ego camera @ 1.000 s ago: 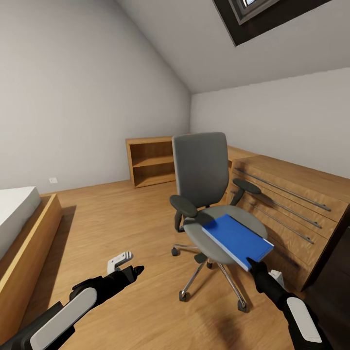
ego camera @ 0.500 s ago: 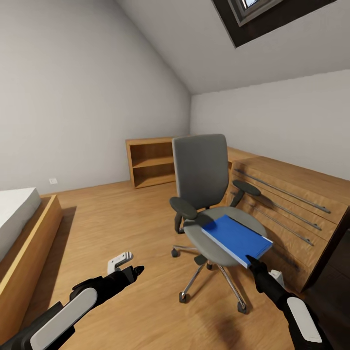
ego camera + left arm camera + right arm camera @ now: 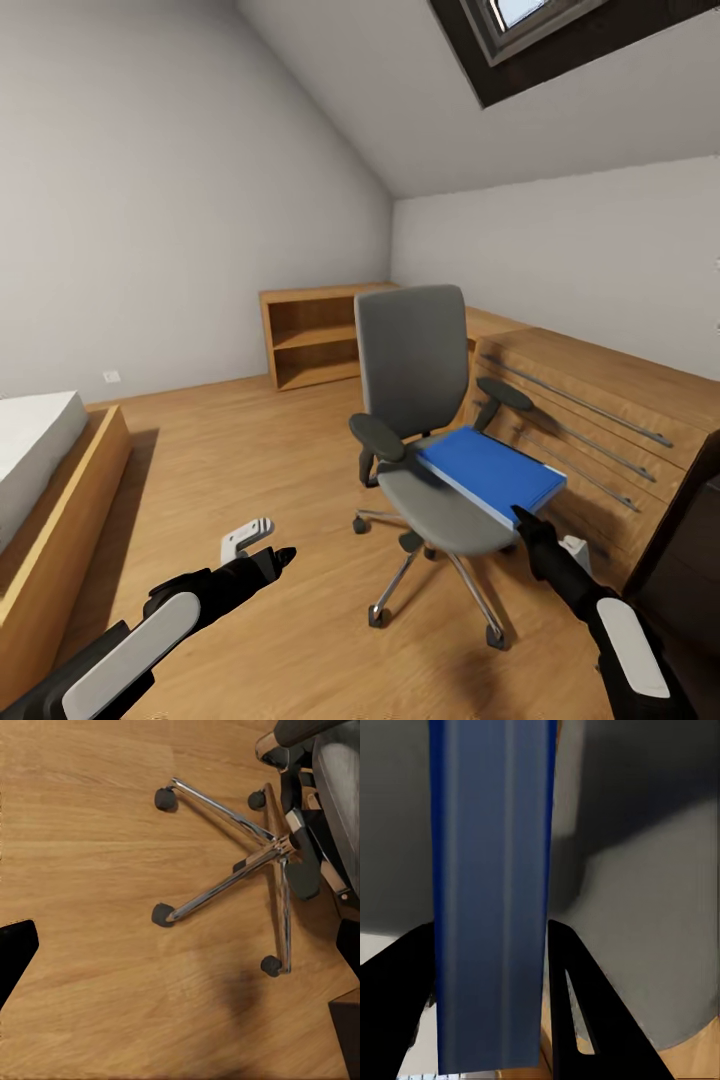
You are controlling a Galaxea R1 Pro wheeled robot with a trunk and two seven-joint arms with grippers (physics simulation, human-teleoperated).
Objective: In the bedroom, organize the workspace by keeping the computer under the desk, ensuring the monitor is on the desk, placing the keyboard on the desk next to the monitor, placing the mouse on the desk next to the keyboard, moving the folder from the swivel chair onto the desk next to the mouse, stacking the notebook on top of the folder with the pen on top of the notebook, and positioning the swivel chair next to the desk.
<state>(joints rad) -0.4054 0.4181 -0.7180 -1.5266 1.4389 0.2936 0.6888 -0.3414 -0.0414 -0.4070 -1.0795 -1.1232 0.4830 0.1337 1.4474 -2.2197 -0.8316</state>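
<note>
**Blue folder lifting off the chair seat in the right gripper**

Lifted since half a second ago, the blue folder (image 3: 492, 474) is now hanging clear above the grey seat of the swivel chair (image 3: 414, 372), casting a shadow on the cushion, where earlier it was lying flat on it. The whole head view has also shifted slightly, so the camera has moved a little.

From the head camera, the right gripper (image 3: 522, 520) is reaching up from the lower right and pinching the folder's near corner. The right wrist camera is showing the folder's (image 3: 491, 892) edge running between the two black fingers (image 3: 581, 997), which are clenched on it, with the grey seat behind.

The left gripper (image 3: 278, 555) is hovering low over the oak floor (image 3: 240, 470), well apart from the chair, its dark fingers pointing forward; I cannot tell whether its jaws are parted. The left wrist camera is looking down on the chair's chrome star base (image 3: 255, 862) and black castors on the floorboards.

The chair is standing just beside an oak drawer unit (image 3: 590, 420) with long bar handles. An open oak shelf (image 3: 312, 335) is sitting against the far grey wall, a skylight (image 3: 530, 30) is cutting into the sloped ceiling, and a wooden bed frame (image 3: 60, 520) is showing on the left.
</note>
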